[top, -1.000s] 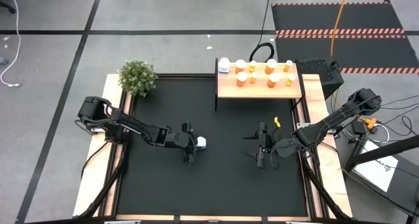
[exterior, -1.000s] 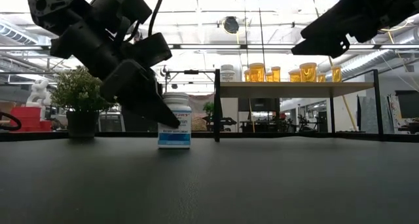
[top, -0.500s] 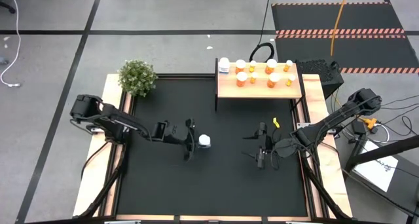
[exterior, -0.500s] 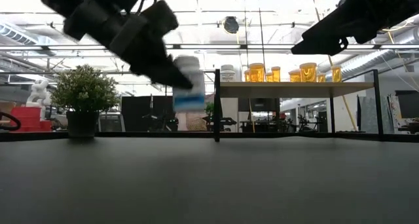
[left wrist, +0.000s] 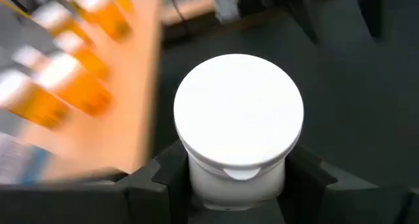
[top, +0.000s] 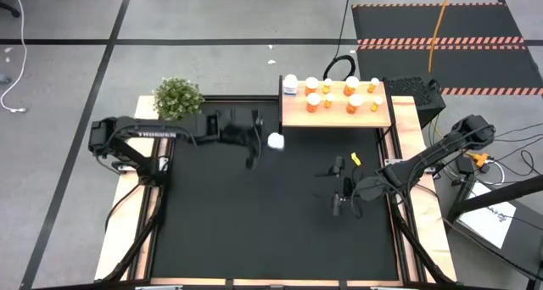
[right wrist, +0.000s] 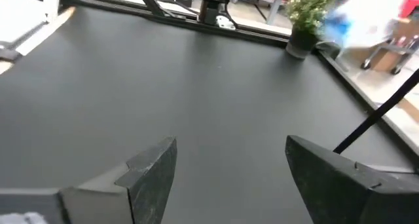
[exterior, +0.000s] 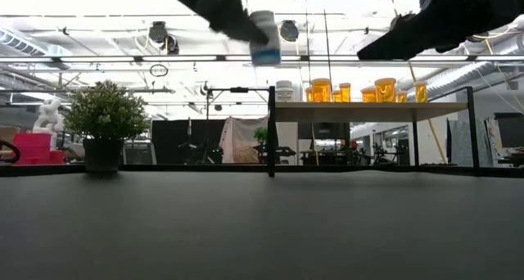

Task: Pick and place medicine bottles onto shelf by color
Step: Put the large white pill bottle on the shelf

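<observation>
The left gripper (top: 261,142), clamped on a white medicine bottle (top: 276,141), carries it aloft just off the shelf (top: 335,114) at its seven o'clock corner; next it likely sets down beside the white bottle (top: 290,85) there, while the right gripper (top: 341,203) waits, jaws spread

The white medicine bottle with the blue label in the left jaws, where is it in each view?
High view: white medicine bottle beside the pale wooden shelf.
Low view: bottle at top, above the shelf.
Left wrist view: centre.
Right wrist view: a blur, uncertain.
Shared landmark: the shelf.
</observation>
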